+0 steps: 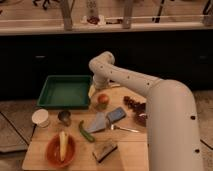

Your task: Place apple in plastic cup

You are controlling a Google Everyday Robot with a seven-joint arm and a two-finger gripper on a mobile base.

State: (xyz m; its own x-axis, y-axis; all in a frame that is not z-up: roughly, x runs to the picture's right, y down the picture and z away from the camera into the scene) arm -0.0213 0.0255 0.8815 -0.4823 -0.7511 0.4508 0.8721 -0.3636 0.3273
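Note:
The apple (103,98) is a small orange-red fruit on the wooden table, just right of the green tray. It sits on top of a pale green thing that looks like the plastic cup (102,106), most of which is hidden under it. I cannot tell how deep the apple sits in the cup. The gripper (97,92) is at the end of the white arm, pointing down, right next to the apple's upper left. The arm's wrist covers most of the gripper.
A green tray (50,95) is at the left. A white cup (40,117) and a metal cup (64,117) stand in front of it. A green vegetable (85,131), a blue-handled tool (116,114), a dark fruit cluster (132,103) and a red bowl (50,150) lie around.

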